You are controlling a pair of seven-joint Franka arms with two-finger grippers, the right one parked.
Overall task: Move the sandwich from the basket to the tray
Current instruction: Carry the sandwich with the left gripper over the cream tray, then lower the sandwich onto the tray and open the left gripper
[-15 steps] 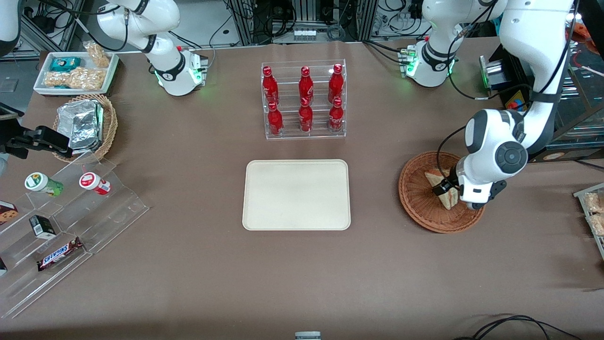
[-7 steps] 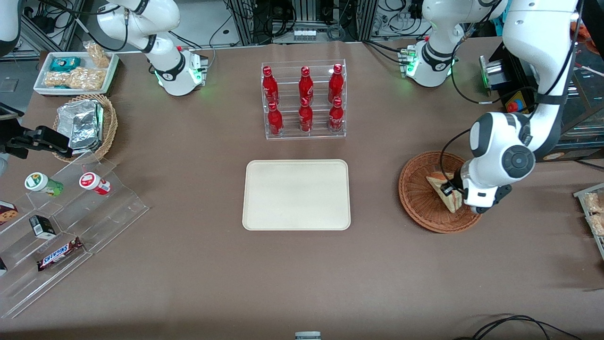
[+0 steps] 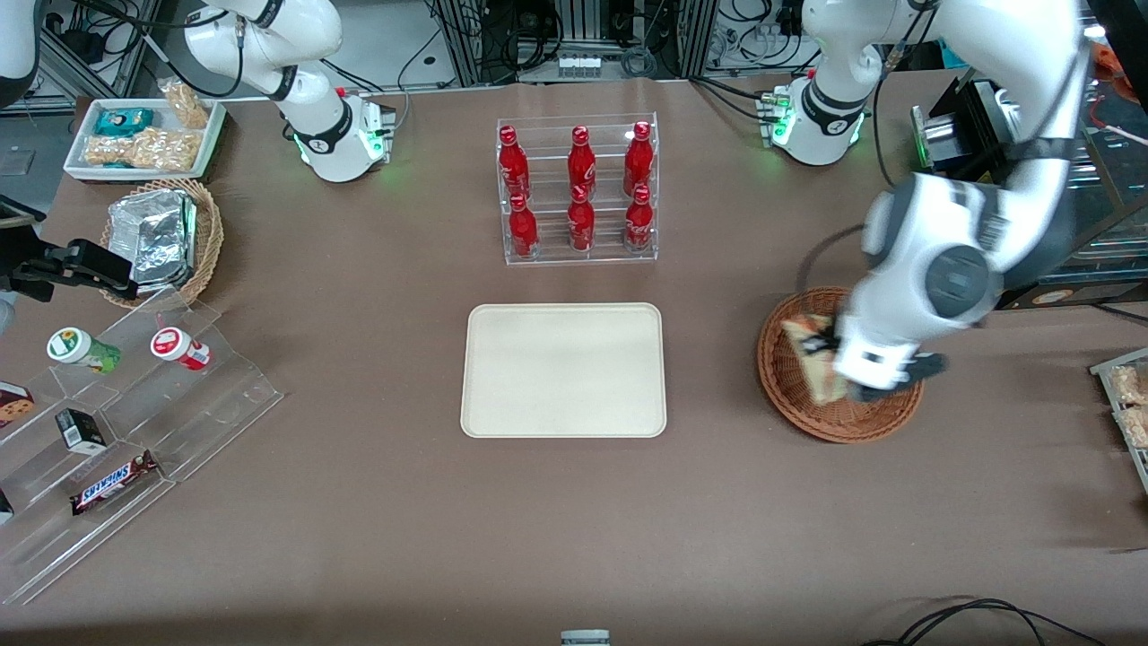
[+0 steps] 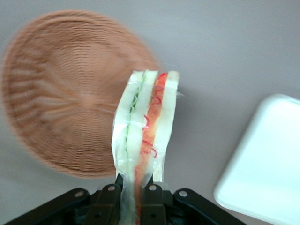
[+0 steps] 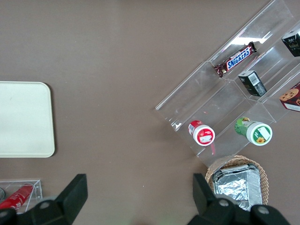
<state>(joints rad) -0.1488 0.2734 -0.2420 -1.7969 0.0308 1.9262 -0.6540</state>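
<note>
Now the sandwich hangs above the basket, clear of the weave, long axis running straight out from the gripper, whose fingers clamp its inner end. Nearby the tray sits mid-desk.

We had the sandwich, a pale bread wedge in clear wrap with green and orange-red layers along its cut edge, pinched in the gripper and lifted clear above the basket. That round reddish-brown wicker basket sat empty toward the working arm's end of the table. The cream-beige tray, flat with rounded corners, lay bare, well apart from the basket.
</note>
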